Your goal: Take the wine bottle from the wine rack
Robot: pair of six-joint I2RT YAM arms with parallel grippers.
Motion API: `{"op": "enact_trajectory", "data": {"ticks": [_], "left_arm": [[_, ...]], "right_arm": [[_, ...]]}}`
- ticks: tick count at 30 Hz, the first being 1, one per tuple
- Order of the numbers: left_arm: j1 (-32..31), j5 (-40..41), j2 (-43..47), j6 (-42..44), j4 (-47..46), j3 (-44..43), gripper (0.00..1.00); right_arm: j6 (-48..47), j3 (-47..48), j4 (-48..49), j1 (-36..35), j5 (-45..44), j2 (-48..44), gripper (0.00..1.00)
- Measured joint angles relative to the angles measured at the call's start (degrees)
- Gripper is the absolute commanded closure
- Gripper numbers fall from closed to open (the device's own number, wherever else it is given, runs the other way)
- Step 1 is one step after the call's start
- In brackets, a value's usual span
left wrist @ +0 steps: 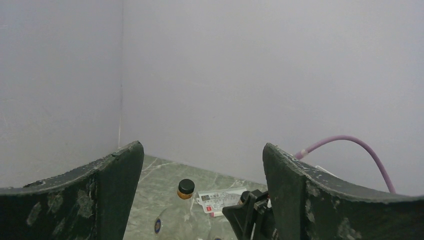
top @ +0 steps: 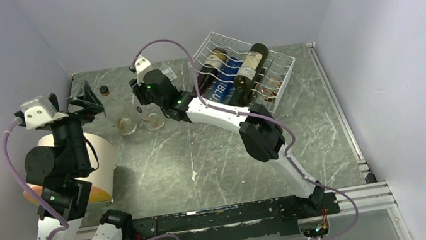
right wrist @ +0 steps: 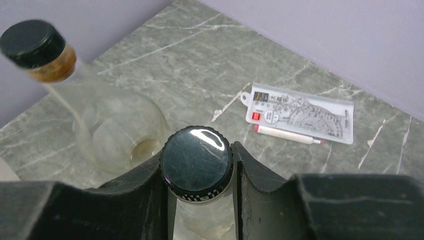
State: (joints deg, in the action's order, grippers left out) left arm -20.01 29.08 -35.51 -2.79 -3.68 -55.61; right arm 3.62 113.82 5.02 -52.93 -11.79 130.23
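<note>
**Right gripper pinches a clear bottle beside the rack**

On the far left, the left gripper (top: 85,101) is up in the air. Its two fingers are spread wide with nothing between them. Its own camera shows this best, but past the fingers it sees mostly bare wall. Under that arm is a cream cylinder (top: 101,154), and the arm hides part of it.

Next come two see-through bottles standing on the table (top: 203,153). The left one, the spare bottle (right wrist: 117,125), stands alone with a black cap and a brown neck. The clear wine bottle (top: 152,121) is just beside it. The right gripper (right wrist: 200,165) has its fingers pressed on both sides of this bottle's black cap. Only the right wrist camera shows that pinch. From above, the arm covers it.

Behind the bottles lies a ruler packet (right wrist: 300,112) with a pen below it.

On the right is the wine rack (top: 280,75). The clear wine bottle is off it and a little way to its left. Four more bottles lie in the rack: a dark bottle (top: 214,62), a blue bottle (top: 228,86), another dark one (top: 251,63) and a clear one. The right arm hides their near ends, so the blue label is cut off.
</note>
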Motion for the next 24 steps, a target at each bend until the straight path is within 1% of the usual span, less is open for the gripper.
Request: {"op": "enact_trajectory", "data": {"ticks": [5, 7, 8, 10, 12, 15, 18, 19, 21, 22, 23, 24], "left_arm": [[0.11, -0.11, -0.13, 0.00, 0.00, 0.00, 0.07], [0.11, -0.31, -0.26, 0.00, 0.00, 0.00, 0.07], [0.15, -0.44, -0.35, -0.02, 0.02, 0.00, 0.07], [0.33, -0.68, -0.44, -0.02, 0.02, 0.02, 0.07], [0.37, -0.81, -0.44, 0.00, 0.00, 0.09, 0.08], [0.61, -0.94, -0.83, -0.04, 0.02, 0.11, 0.08], [1.03, -1.36, -1.33, -0.24, 0.02, 0.13, 0.08], [1.14, -1.40, -1.44, -0.26, 0.04, 0.20, 0.08], [1.27, -1.46, -1.64, -0.31, 0.04, 0.20, 0.08], [1.33, -1.51, -1.73, -0.37, 0.04, 0.20, 0.08], [1.38, -1.55, -1.79, -0.44, 0.07, 0.20, 0.08], [1.44, -1.68, -1.84, -0.48, 0.07, 0.20, 0.07]], "right_arm": [[-0.66, 6.58, -0.09, 0.37, -0.13, 4.70, 1.00], [-0.90, 7.58, -0.02, 0.50, -0.17, 5.51, 0.98], [-0.96, 7.93, 0.24, 0.55, -0.20, 5.81, 0.95], [-0.90, 8.33, 0.37, 0.61, -0.13, 6.16, 0.86], [-0.83, 8.33, 0.96, 0.74, 0.15, 6.32, 0.74], [-0.74, 8.26, 1.11, 0.90, 0.52, 6.32, 0.60], [-0.50, 8.22, 1.18, 0.90, 0.70, 6.32, 0.33], [-0.24, 8.22, 1.68, 0.90, 0.76, 6.32, 0.23], [-0.09, 8.28, 2.86, 0.92, 0.83, 6.08, 0.07], [-0.17, 8.39, 3.13, 0.92, 0.81, 5.88, 0.03], [-0.02, 8.39, 3.26, 0.92, 0.81, 5.68, 0.01], [-0.04, 8.44, 3.26, 0.92, 0.79, 5.42, 0.00]]}}
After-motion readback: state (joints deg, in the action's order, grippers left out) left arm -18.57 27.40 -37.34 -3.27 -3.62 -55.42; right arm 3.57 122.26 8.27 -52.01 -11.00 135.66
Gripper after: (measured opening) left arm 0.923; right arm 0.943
